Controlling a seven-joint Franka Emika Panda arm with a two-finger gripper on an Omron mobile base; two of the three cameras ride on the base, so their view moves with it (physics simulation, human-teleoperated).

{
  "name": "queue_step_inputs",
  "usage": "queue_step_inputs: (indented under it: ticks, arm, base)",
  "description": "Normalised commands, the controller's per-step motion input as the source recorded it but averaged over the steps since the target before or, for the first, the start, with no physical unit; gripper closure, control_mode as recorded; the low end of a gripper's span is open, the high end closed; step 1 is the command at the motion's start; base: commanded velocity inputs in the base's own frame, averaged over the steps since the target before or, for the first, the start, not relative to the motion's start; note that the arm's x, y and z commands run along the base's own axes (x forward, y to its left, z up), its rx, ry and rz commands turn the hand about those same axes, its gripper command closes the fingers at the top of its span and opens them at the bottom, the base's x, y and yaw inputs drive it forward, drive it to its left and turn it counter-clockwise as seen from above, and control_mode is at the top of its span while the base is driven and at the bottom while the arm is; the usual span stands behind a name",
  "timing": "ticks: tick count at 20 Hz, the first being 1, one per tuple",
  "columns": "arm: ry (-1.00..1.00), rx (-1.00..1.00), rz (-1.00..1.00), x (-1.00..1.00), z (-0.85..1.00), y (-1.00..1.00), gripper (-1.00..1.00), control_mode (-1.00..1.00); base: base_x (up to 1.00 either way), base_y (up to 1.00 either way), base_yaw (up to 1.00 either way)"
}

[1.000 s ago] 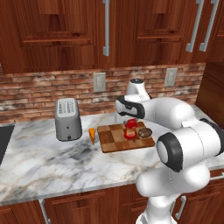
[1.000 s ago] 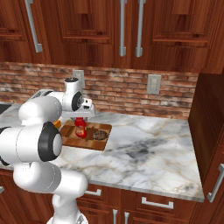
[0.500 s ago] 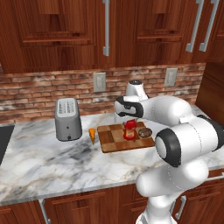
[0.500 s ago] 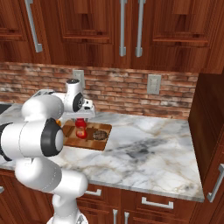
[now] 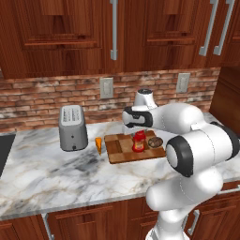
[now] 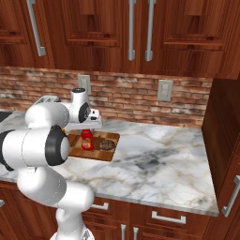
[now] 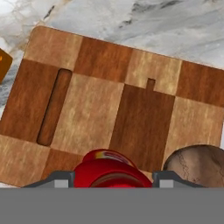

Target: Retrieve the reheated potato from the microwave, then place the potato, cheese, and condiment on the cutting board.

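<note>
Over the last second the condiment (image 5: pixel 139 141) barely shifted. It was lowered upright the last little way onto the cutting board (image 5: pixel 119 145), and the whole arm moved slightly, the gripper coming down with the bottle. The gripper (image 7: pixel 112 179) was poised directly over the bottle, with its jaws flanking the red cap on either side. I could not tell from the frames whether they were clamped on it or had just let go. The potato (image 5: pixel 154 141) lay on the board just beside the bottle, at its 3 o'clock in the left base view. Judgement: two of the three items were in place and the bottle placement was at or near release. The cheese (image 5: pixel 98 144) sat on the counter (image 5: pixel 56 173) just off the board's edge at 9 o'clock, so it looked like the remaining pick. Surface: grey-veined marble, with a silver toaster (image 5: pixel 73 127) at about 10 o'clock from the cheese. Room: brick backsplash (image 5: pixel 37 101) with wall outlets (image 5: pixel 106 87), and dark wood cabinets (image 5: pixel 61 37) above.
</note>
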Motion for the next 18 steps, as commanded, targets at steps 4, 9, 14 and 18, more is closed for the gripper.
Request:
queue_step_inputs:
  ticks: [4, 9, 14, 18]
  arm:
    - [0.00, 0.00, 0.01, 0.00, -0.13, 0.00, 1.00, -1.00]
    - [0.00, 0.00, 0.00, 0.01, -0.03, 0.00, 1.00, -1.00]
    - [0.00, 0.00, 0.00, -0.03, -0.03, 0.00, -1.00, -1.00]
    - [0.00, 0.00, 0.00, -0.12, -0.11, 0.00, -1.00, -1.00]
  base:
    - [0.00, 0.00, 0.00]
    - [0.00, 0.00, 0.00]
    - [0.00, 0.00, 0.00]
    - [0.00, 0.00, 0.00]
